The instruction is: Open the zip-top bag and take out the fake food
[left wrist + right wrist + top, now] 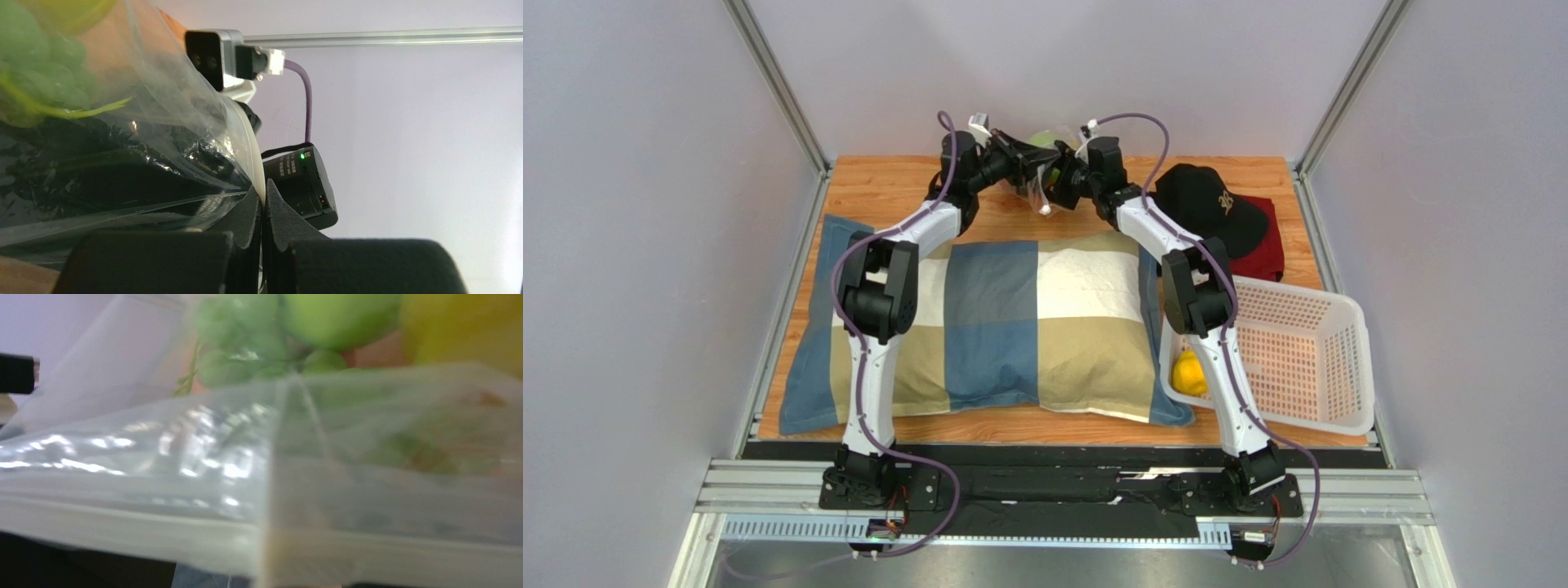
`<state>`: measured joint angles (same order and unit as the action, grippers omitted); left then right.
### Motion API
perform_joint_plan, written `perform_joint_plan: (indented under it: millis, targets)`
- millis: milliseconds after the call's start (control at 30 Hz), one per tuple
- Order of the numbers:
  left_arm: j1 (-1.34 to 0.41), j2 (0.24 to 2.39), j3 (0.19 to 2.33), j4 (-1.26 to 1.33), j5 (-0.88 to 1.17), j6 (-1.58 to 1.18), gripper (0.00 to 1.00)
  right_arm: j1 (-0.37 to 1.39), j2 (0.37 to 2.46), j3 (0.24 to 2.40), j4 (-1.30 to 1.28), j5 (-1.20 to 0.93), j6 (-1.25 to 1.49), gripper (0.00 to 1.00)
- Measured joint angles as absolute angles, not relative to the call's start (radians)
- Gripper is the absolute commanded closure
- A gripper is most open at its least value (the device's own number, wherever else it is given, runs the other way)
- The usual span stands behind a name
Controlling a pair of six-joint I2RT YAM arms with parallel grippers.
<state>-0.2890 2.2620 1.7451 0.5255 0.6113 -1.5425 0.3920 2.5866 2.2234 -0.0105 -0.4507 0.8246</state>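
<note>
The zip-top bag (1039, 163) hangs in the air over the far table edge, held by my left gripper alone. My left gripper (1020, 159) is shut on the bag's white zip rim (253, 156); its pads (245, 214) pinch it in the left wrist view. My right gripper (1059, 184) is open at the bag's other side; in the right wrist view the bag (184, 453) fills the frame and hides the fingers. Fake food is inside: green grapes (37, 67), a green fruit (334, 312) and a yellow piece (466, 324). A yellow lemon (1188, 374) lies in the basket.
A checked blue, beige and white pillow (1014, 325) covers the table's middle. A white perforated basket (1367, 368) stands at the right. A black cap (1210, 202) lies on a red cloth (1265, 255) at the back right. Frame posts stand at the table's far corners.
</note>
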Motion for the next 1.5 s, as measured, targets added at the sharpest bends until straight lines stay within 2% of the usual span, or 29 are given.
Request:
perform_joint_plan:
  millis: [67,167,200,300,500,767,867,900,967,1033,1067,1133,1167,1267,1333,1400,1500]
  targets:
    - [-0.3,2.265,1.745,0.525,0.611,-1.543,1.0,0.391,2.587,2.206,-0.009,-0.44,0.862,0.28]
    - [-0.318,2.271,1.745,0.525,0.62,-1.542,1.0,0.39,2.585,2.142,0.041,-0.444,0.913,0.22]
    - [-0.324,2.275,1.743,0.523,0.62,-1.542,1.0,0.39,2.585,2.117,0.063,-0.447,0.925,0.16]
    - [-0.336,2.289,1.742,0.505,0.628,-1.54,1.0,0.389,2.577,2.064,0.101,-0.452,0.935,0.07]
    - [-0.36,2.297,1.742,0.484,0.66,-1.538,1.0,0.384,2.475,1.824,0.275,-0.442,0.962,0.01]
    - [-0.358,2.297,1.742,0.513,0.66,-1.539,1.0,0.382,2.5,1.868,0.33,-0.439,0.99,0.01]
    - [-0.352,2.297,1.742,0.514,0.654,-1.54,1.0,0.382,2.528,1.92,0.304,-0.42,0.987,0.12]
    - [-0.351,2.297,1.742,0.513,0.653,-1.54,1.0,0.382,2.535,1.934,0.296,-0.415,0.987,0.2]
    - [-0.351,2.297,1.742,0.513,0.653,-1.541,1.0,0.384,2.558,1.969,0.279,-0.405,0.987,0.24]
    - [-0.351,2.297,1.742,0.513,0.653,-1.541,1.0,0.384,2.582,2.004,0.273,-0.396,0.987,0.34]
    - [-0.351,2.297,1.742,0.513,0.652,-1.541,1.0,0.383,2.588,2.012,0.273,-0.393,0.987,0.43]
    - [-0.351,2.297,1.742,0.513,0.653,-1.541,1.0,0.381,2.596,2.025,0.267,-0.393,0.985,0.47]
    - [-0.351,2.297,1.742,0.513,0.653,-1.541,1.0,0.38,2.598,2.032,0.265,-0.393,0.986,0.54]
    - [-0.347,2.297,1.744,0.513,0.654,-1.54,1.0,0.375,2.598,2.033,0.264,-0.395,0.981,0.63]
    - [-0.341,2.297,1.749,0.512,0.658,-1.54,1.0,0.372,2.598,2.032,0.258,-0.403,0.973,0.66]
    - [-0.328,2.297,1.757,0.509,0.664,-1.539,1.0,0.369,2.595,2.029,0.243,-0.416,0.957,0.78]
    - [-0.309,2.301,1.772,0.505,0.682,-1.536,1.0,0.366,2.569,2.029,0.17,-0.43,0.917,0.79]
